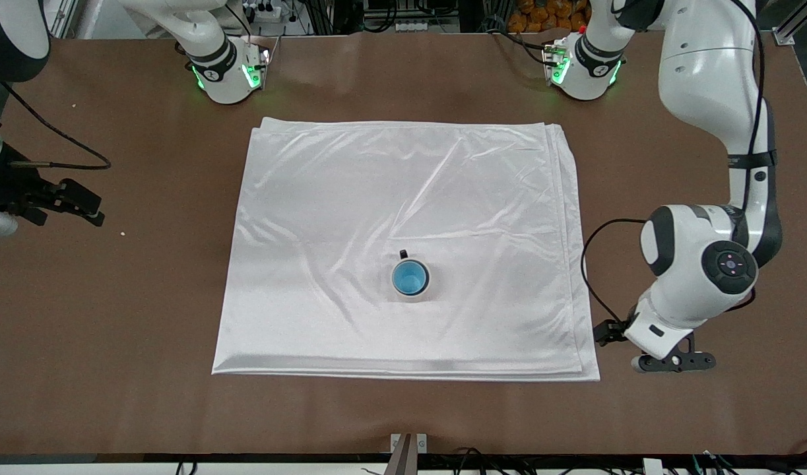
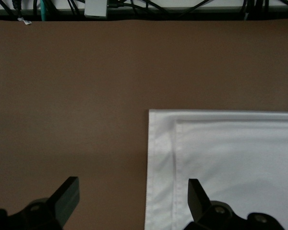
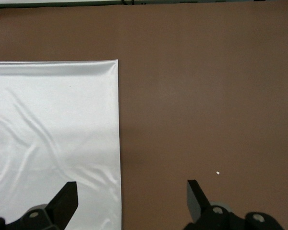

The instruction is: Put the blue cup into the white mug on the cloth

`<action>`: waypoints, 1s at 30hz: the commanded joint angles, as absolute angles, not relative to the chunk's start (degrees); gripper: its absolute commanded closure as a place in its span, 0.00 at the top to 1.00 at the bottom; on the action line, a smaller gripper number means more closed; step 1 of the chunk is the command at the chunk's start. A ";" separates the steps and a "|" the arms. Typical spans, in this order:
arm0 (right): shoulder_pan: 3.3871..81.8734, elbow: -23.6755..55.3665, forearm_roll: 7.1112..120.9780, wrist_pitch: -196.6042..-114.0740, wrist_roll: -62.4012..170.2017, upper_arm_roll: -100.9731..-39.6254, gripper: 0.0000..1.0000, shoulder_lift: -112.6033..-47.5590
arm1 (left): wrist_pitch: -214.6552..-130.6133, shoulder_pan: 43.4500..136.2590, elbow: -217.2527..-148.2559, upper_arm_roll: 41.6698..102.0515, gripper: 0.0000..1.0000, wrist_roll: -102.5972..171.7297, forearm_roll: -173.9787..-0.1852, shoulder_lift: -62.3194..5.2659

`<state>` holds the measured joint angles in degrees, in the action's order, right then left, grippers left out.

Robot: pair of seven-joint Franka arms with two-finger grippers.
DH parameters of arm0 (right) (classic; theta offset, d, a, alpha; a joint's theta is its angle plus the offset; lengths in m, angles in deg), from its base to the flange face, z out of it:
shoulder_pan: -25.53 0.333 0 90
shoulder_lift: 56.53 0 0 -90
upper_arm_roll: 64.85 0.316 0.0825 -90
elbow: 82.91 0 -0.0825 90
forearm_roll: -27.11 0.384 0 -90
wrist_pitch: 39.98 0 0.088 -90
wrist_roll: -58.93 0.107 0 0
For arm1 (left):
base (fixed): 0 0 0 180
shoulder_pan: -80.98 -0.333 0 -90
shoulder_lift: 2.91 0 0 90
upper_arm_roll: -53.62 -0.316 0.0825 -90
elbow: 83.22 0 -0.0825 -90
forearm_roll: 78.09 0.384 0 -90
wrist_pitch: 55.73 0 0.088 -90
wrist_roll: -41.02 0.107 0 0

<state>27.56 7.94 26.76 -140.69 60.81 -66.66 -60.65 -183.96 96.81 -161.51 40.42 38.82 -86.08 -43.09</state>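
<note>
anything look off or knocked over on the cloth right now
Nothing stands out. The blue cup sits upright inside the white mug on the cloth, which is only creased. Both grippers are open and clear of it.

No text, label, brand or number can be read anywhere.

I see a brown tabletop (image 1: 113,297) carrying the cloth (image 1: 350,198), white and shiny, spread flat in folded layers about its middle. A small pale speck (image 1: 121,233) lies toward the right arm's end.
</note>
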 commanded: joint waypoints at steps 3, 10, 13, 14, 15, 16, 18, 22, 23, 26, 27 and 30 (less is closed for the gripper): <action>28.08 9.29 26.85 -140.70 60.25 -67.22 1.00 -58.90 | -178.70 91.71 -164.16 43.16 1.00 43.04 -85.91 -36.93; 27.90 8.76 26.85 -140.62 60.25 -67.22 1.00 -58.81 | -176.94 87.32 -173.99 46.76 1.00 42.25 -86.00 -25.51; 27.90 8.14 26.85 -140.62 60.25 -67.22 1.00 -58.90 | -175.72 86.69 -178.74 47.12 1.00 41.98 -86.09 -19.80; 27.90 8.14 26.85 -140.62 60.34 -67.22 1.00 -58.90 | -174.23 86.69 -179.62 47.12 1.00 41.90 -86.09 -17.69; 27.90 8.05 26.85 -140.62 60.34 -67.22 1.00 -58.90 | -172.38 86.61 -180.24 47.12 1.00 41.98 -86.09 -16.02; 27.99 8.05 26.85 -140.62 60.34 -67.22 1.00 -58.90 | -170.36 86.61 -180.60 47.03 1.00 41.98 -86.00 -14.52; 27.99 8.05 26.85 -140.62 60.43 -67.22 1.00 -58.81 | -166.14 86.61 -180.60 47.12 1.00 41.90 -85.21 -11.97; 27.99 8.05 26.85 -140.62 60.34 -67.14 1.00 -58.81 | -159.98 86.52 -180.69 47.12 1.00 41.90 -84.33 -6.61; 27.99 8.05 26.85 -140.62 60.34 -67.14 1.00 -58.81 | -159.02 86.43 -180.69 47.12 1.00 41.98 -83.90 -5.29; 27.99 8.05 26.85 -140.62 60.34 -67.14 1.00 -58.81 | -155.68 85.38 -180.69 48.60 1.00 41.98 -81.53 -1.69; 27.99 8.05 26.85 -140.53 60.34 -67.14 1.00 -58.81 | -154.54 84.33 -180.43 50.09 1.00 41.98 -79.95 -0.80; 27.99 8.05 26.93 -140.36 60.34 -67.22 1.00 -58.81 | -151.89 81.43 -180.16 54.23 1.00 41.98 -75.64 0.87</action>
<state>27.59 7.71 26.76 -140.70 60.78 -66.76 -59.75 -154.78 85.70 -177.65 48.18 41.93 -81.55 -3.85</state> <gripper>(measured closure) 0.000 0.000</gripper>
